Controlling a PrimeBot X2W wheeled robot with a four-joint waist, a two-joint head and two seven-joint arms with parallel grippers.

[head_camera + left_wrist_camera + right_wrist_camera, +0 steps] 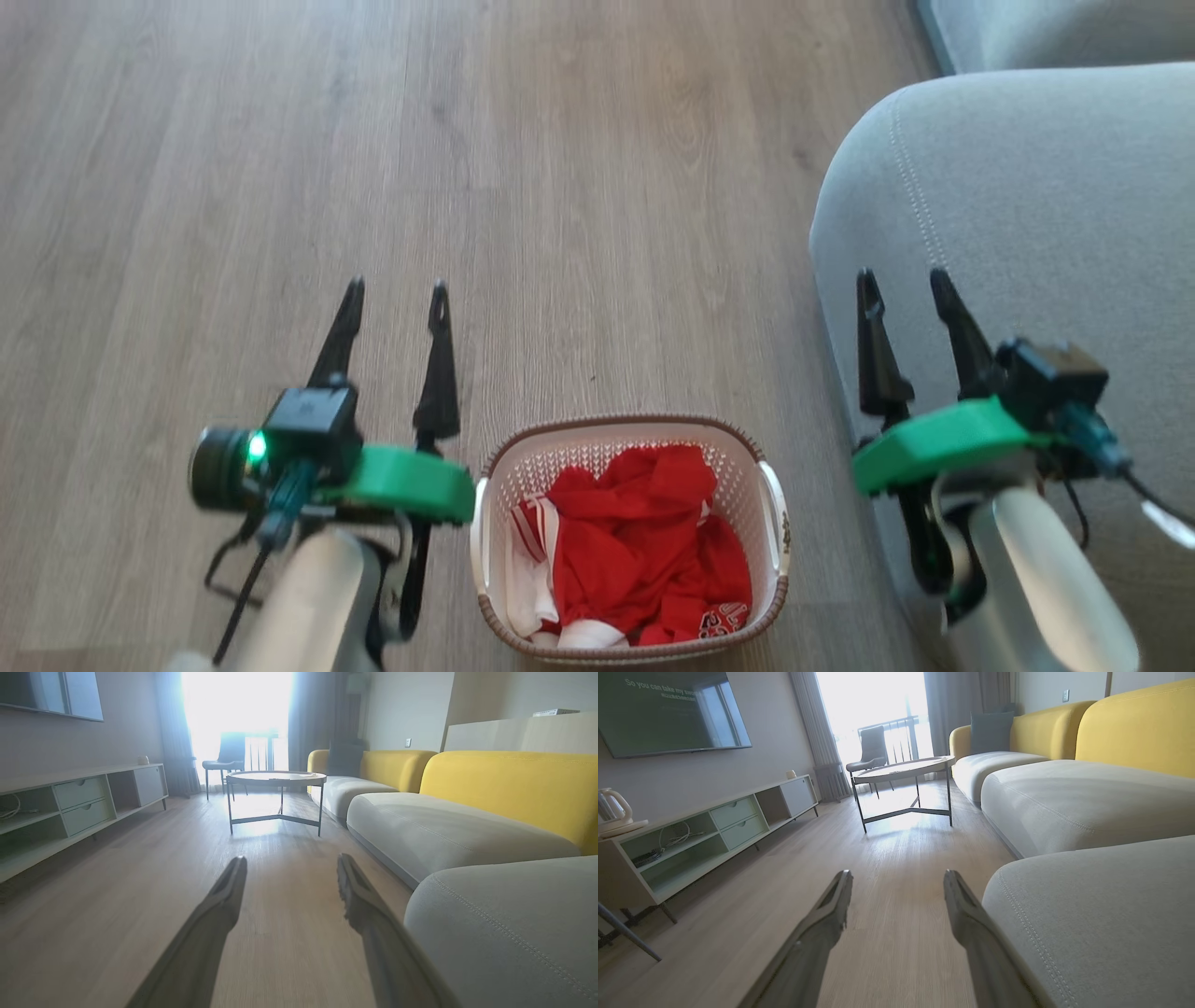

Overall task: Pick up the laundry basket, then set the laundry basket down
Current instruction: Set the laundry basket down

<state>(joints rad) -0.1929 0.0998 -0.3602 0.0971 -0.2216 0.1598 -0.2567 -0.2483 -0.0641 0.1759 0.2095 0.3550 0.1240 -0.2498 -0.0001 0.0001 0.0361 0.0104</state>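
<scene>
Cream-white laundry basket (616, 422), brown rim, holding red and white clothing (653, 532): nearest, on wood floor (579, 187), between the arms. Left gripper (397, 285): fingers parted, empty, left of basket. Right gripper (904, 275): fingers parted, empty, by grey sofa cushion (1027, 205). Far: round coffee table (275, 778).

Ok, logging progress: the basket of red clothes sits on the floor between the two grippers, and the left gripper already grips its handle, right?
No. The head view shows the left gripper open and empty, off the handle. The basket of red clothes does sit on the floor between it and the right gripper.
</scene>
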